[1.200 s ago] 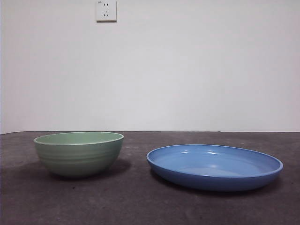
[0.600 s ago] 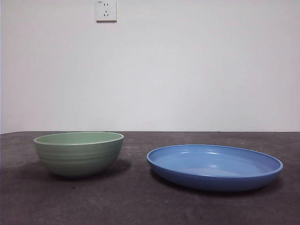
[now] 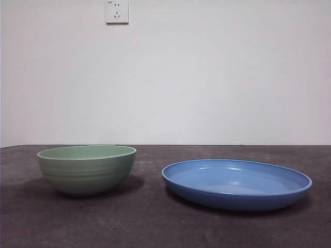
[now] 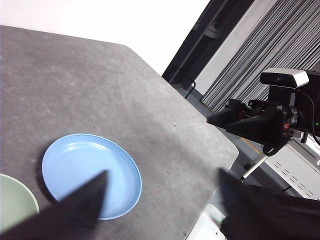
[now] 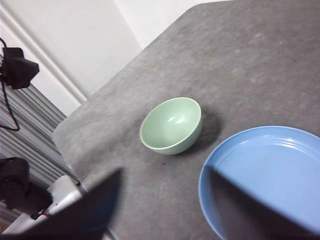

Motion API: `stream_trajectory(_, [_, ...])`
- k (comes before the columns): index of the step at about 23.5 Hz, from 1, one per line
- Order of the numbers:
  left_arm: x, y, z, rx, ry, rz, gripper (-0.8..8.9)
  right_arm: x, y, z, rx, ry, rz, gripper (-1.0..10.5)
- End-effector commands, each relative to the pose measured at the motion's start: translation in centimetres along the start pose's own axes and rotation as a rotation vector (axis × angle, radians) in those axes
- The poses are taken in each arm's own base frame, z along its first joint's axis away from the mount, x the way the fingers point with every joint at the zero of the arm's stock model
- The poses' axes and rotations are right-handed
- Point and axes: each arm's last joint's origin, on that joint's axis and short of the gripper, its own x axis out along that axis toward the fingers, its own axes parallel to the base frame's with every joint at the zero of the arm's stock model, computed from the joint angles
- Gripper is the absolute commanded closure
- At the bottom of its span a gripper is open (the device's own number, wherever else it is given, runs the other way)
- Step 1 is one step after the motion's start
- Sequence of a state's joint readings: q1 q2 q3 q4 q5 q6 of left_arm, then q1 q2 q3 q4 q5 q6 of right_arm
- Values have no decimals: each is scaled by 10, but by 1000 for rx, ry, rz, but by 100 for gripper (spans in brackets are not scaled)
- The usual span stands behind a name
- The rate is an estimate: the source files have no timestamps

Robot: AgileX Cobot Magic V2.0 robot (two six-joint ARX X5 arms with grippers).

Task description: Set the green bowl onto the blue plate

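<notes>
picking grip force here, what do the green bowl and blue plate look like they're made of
The green bowl: matte to satin, with faint moulded ridges on its wall and a soft highlight inside; it looks like melamine or plastic, though glazed ceramic is possible.
The blue plate: glossier, with bright reflections along its rim and floor; smooth hard plastic or glazed ceramic. The pictures cannot settle which.

The shallow round blue plate (image 3: 237,184) looks glossy; the ridged pale-green round bowl (image 3: 86,169) satin; the dark grey table (image 3: 150,222) matt, rough.
</notes>
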State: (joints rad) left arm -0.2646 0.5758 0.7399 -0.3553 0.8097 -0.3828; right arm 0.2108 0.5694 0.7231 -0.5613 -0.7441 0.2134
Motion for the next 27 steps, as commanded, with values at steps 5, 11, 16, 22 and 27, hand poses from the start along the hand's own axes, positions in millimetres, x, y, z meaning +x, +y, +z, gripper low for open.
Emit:
stream_trajectory(5, [0, -1, 4, 37, -16, 39, 276, -2, 2, 5, -20, -23, -36, 341])
stream_trajectory(11, [3, 12, -6, -68, 40, 235, 276, -2, 3, 5, -19, -19, -18, 342])
stream_trajectory(16, [17, 36, -13, -179, 152, 390, 283, -2, 3, 5, -13, -15, 0, 342])
stream_trajectory(22, [47, 74, -18, -252, 262, 516, 283, -2, 3, 5, -1, -15, 0, 342])
stream_trajectory(27, [74, 110, -25, -287, 374, 596, 286, -2, 3, 5, 0, -14, 0, 342])
